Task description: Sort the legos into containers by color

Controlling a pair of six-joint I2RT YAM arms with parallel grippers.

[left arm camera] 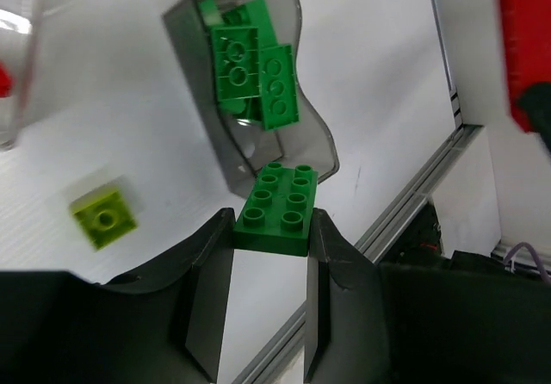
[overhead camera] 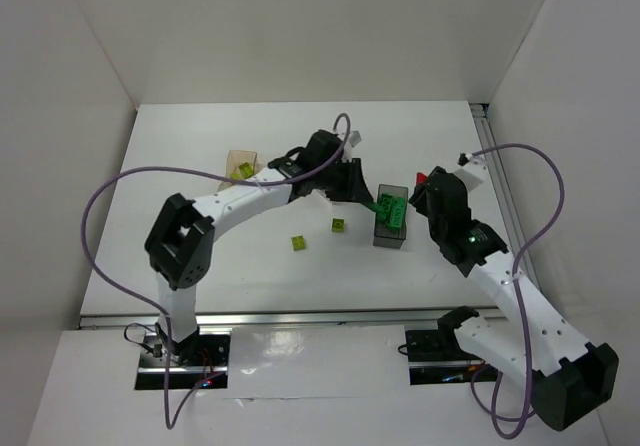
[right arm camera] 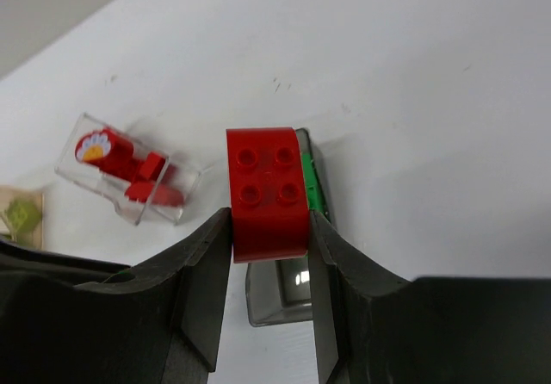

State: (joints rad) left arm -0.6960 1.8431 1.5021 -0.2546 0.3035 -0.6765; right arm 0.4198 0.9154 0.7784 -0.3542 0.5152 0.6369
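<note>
Left gripper point(left arm camera: 269, 229) clamps a green lego point(left arm camera: 280, 207) at the dark grey container point(left arm camera: 245, 156) edge. Right gripper point(right arm camera: 269, 229) clamps a red lego point(right arm camera: 267, 186).

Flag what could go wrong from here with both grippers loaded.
The red brick in the right gripper hangs near the dark tub of greens, not the clear tub; released here, it missorts. The left gripper pinches its green brick by one end, so it might slip. Both arms crowd that tub and could bump.

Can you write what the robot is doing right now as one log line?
left gripper: shut on green brick, by grey tub | right gripper: shut on red brick | loose: two yellow-green bricks
</note>
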